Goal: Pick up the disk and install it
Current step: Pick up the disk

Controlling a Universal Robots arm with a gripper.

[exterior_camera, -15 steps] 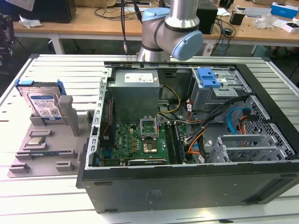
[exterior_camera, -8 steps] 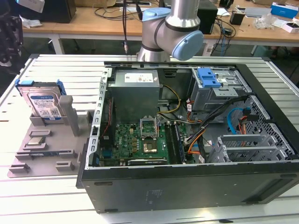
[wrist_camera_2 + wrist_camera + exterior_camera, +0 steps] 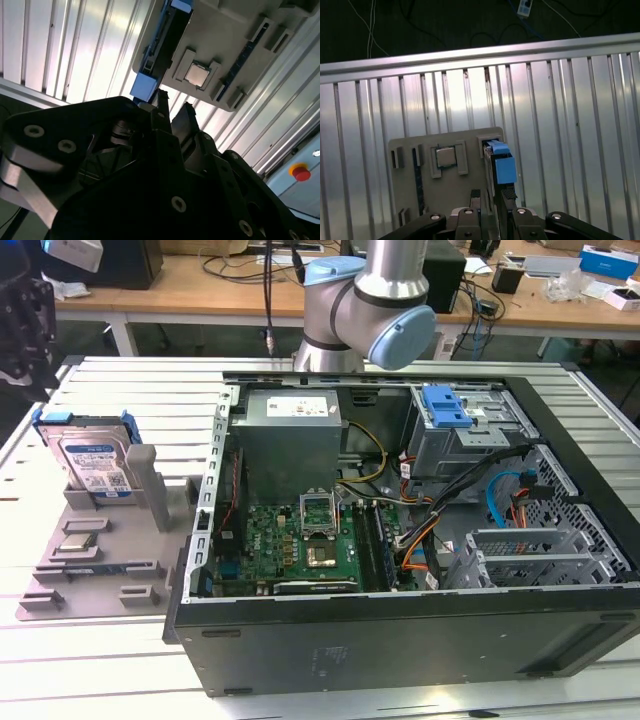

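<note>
One disk (image 3: 95, 465) stands on edge in a slot at a corner of the single grey tray (image 3: 120, 540). One processor chip (image 3: 78, 543) lies flat in a recess of that tray, near the disk. The one gripper (image 3: 22, 325) hangs well above the tray. In the first wrist view its two fingers (image 3: 475, 196) are parted and grasp nothing. One opened computer case (image 3: 400, 640) sits just beside the tray, on the exterior view's right.

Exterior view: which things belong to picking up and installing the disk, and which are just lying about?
Job: disk, upright in the grey holder; gripper, not yet lined up with it; open computer case.
Lying about: processor chip in the holder; boxes on the back desk.
</note>
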